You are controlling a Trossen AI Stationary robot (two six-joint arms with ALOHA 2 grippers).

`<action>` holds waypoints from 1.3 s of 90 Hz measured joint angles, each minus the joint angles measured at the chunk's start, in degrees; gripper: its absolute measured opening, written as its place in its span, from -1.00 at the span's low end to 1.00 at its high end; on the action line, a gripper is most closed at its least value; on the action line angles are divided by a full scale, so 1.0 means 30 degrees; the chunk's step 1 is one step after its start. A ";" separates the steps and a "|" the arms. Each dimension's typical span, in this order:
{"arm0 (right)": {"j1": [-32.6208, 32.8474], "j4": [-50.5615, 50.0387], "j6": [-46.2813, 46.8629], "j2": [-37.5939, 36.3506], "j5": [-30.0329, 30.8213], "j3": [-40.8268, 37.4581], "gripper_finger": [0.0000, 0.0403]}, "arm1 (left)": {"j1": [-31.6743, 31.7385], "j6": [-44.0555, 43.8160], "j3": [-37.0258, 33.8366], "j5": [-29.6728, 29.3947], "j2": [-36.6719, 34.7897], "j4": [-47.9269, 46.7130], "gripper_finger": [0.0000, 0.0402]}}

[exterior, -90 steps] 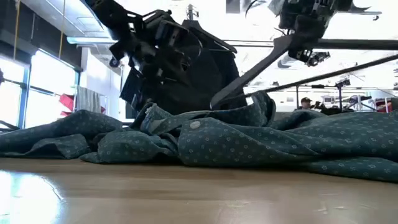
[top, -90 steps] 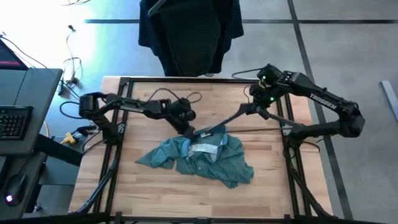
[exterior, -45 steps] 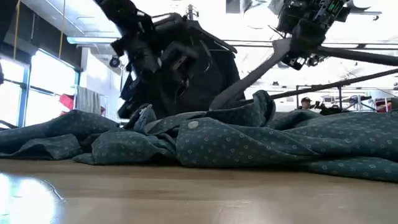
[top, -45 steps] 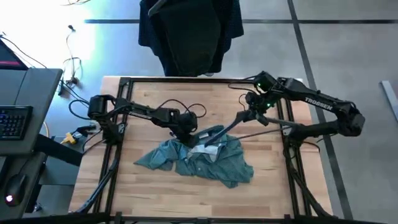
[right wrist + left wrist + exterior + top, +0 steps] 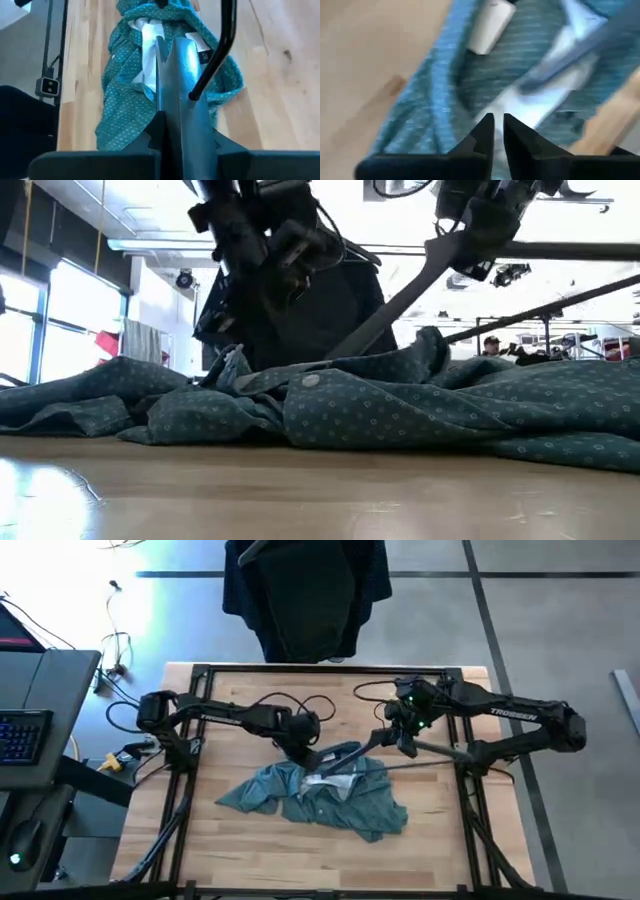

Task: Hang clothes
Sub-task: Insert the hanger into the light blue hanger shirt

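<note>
Pincer work first: the left pincer point(image 5: 303, 750) is sitting at the collar edge of the teal shirt point(image 5: 320, 795), on the side toward the left arm's base, and its fingers point(image 5: 485, 131) are nearly closed, with only a thin slit between them. I cannot tell if any cloth is caught in that slit. Compared with a second ago, this pincer is lying closer over the collar, and the arm is reaching more across the tabletop point(image 5: 420, 850).

On the other side of the collar, the right pincer point(image 5: 400, 732) is holding the hanger point(image 5: 355, 755) tight by its upper part. It is now nearer to the shirt than before and lower, so the hanger is lying flatter, and its far end is pointing into the collar opening beside the white label.

The shirt itself is lying crumpled on the tabletop, almost as it was earlier; only the collar area is looking a little more open. In my judgement, the step in hand is feeding the hanger into the neck, and it is only beginning. The dark clothes point(image 5: 305, 590) beyond the tabletop, far from the shirt, are hanging already.
</note>
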 joint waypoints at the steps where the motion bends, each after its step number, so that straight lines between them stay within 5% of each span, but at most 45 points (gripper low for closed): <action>1: 0.0082 0.0005 0.0121 -0.0015 0.0116 0.0000 -0.91 | 0.0023 0.0073 -0.0096 -0.0109 0.0000 0.0059 -0.76; 23: 0.1567 0.1080 0.1904 0.0009 0.1505 0.0000 -0.91 | 0.0296 0.0337 -0.2398 -0.0922 0.0006 0.1900 -0.15; 36: 0.2169 0.1681 0.2563 0.0012 0.2279 0.0000 -0.91 | 0.0306 0.0375 -0.3140 -0.0904 0.0117 0.2675 -0.03; 47: 0.2486 0.1749 0.2764 0.0026 0.2309 0.0000 -0.91 | 0.0306 0.0655 -0.3331 -0.0997 0.0117 0.3069 -0.23; 63: 0.2969 0.1747 0.3103 0.0026 0.3083 0.0000 -0.91 | 0.0443 0.2093 -0.3364 -0.0521 0.0117 0.3110 -0.92; 85: 0.3657 0.1886 0.4705 0.0034 0.4383 0.0000 -0.91 | -0.0027 0.1888 -0.1004 0.0073 -0.0911 0.1115 -1.00; 117: 0.5037 0.4095 0.6064 0.1223 0.6912 0.0007 -0.91 | -0.1087 0.1403 0.2575 -0.3288 -0.2997 0.0255 -1.00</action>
